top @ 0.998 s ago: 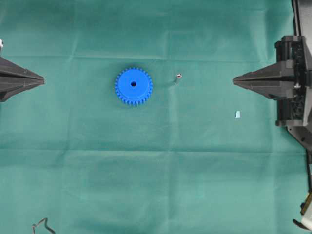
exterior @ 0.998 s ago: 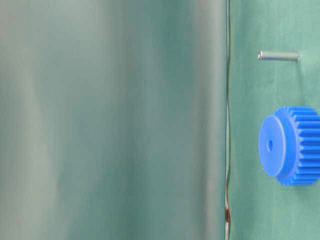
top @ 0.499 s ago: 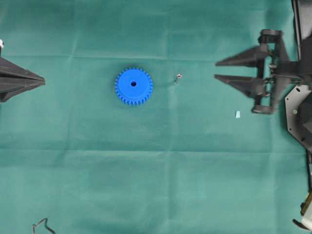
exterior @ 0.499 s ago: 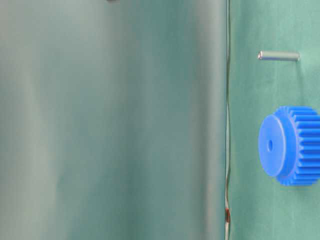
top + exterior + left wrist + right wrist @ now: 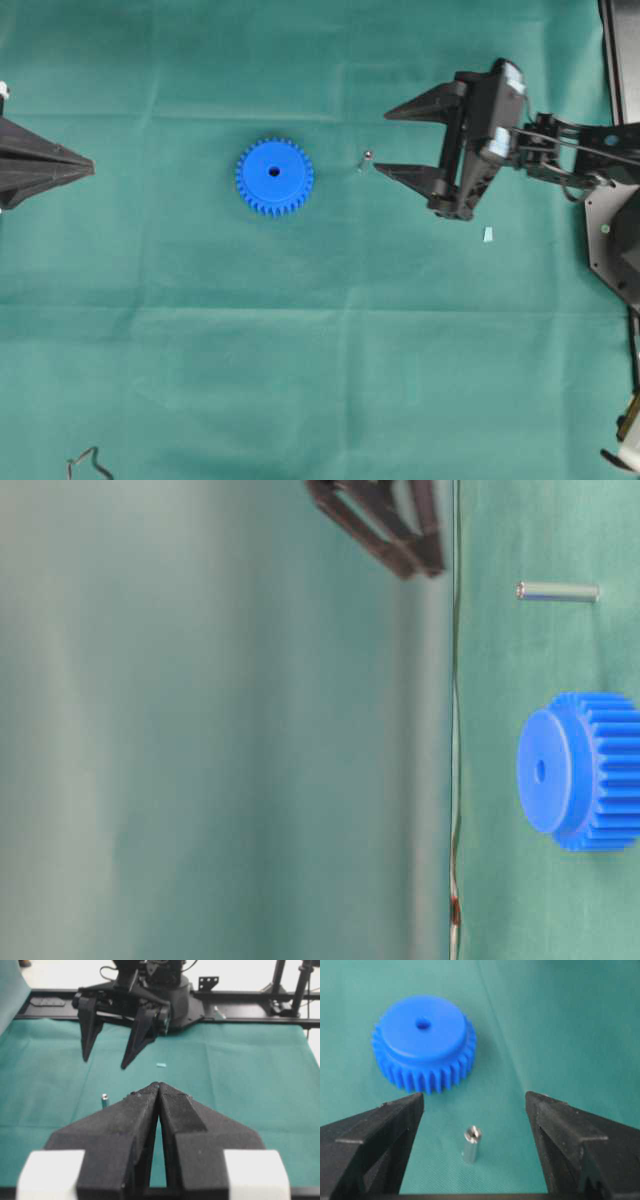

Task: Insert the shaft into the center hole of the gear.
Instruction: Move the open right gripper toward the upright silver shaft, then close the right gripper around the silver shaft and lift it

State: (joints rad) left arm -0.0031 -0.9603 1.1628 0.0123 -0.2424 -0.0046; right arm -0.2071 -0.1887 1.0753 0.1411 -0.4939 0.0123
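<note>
Silver shaft stands beyond the right gripper's spread fingers, untouched; the blue gear lies nearby. Left gripper is pressed closed on nothing.

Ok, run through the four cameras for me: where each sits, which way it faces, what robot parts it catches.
Overhead: above the table, looking down; gear, shaft, open right gripper, shut left gripper.
Table-level: low and turned sideways; gear, shaft, right fingers at top.
Left wrist: on the left arm, facing across its shut fingers to the right arm.
Right wrist: between open fingers, facing shaft and gear.
Shared: all four show the shaft; all but the left wrist show the gear.
</note>
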